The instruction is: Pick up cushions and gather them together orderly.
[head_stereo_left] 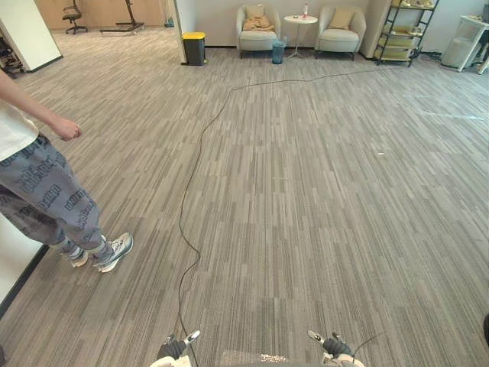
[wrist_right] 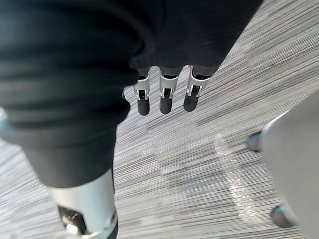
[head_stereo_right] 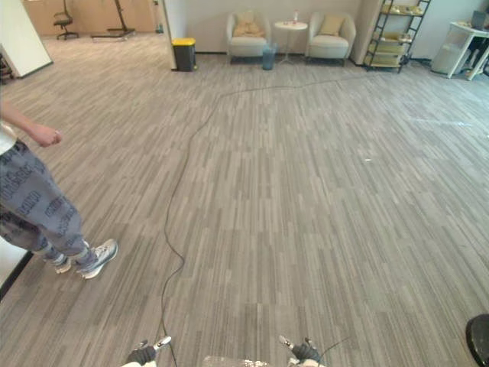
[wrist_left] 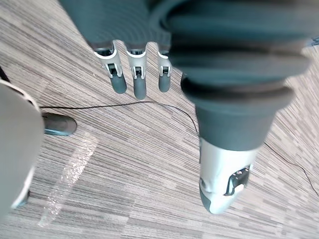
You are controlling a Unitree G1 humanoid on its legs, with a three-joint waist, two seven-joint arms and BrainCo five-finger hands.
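1. Left eye view: grey striped carpet floor [head_stereo_left: 306, 199] stretches from the robot to the far wall, where a left armchair [head_stereo_left: 258, 37] and a right armchair [head_stereo_left: 341, 37] flank a small round table [head_stereo_left: 300, 21].
2. One tan cushion [head_stereo_left: 257, 14] leans on the back of the left armchair and a second cushion [head_stereo_left: 341, 18] sits in the right armchair. Both are well apart from the robot.
3. A yellow-lidded bin [head_stereo_left: 194, 47] stands left of the chairs, a small teal bin [head_stereo_left: 278, 51] stands beside the round table, and a shelf rack [head_stereo_left: 405, 30] stands to the right.
4. A person [head_stereo_left: 46, 199] stands at the left edge in grey trousers [head_stereo_left: 42, 187] with repeated lettering too small to read.
5. The left hand [wrist_left: 138, 74] hangs over the carpet with straight fingers, holding nothing.
6. The right hand [wrist_right: 167, 97] does likewise, fingers extended and empty, above the carpet.
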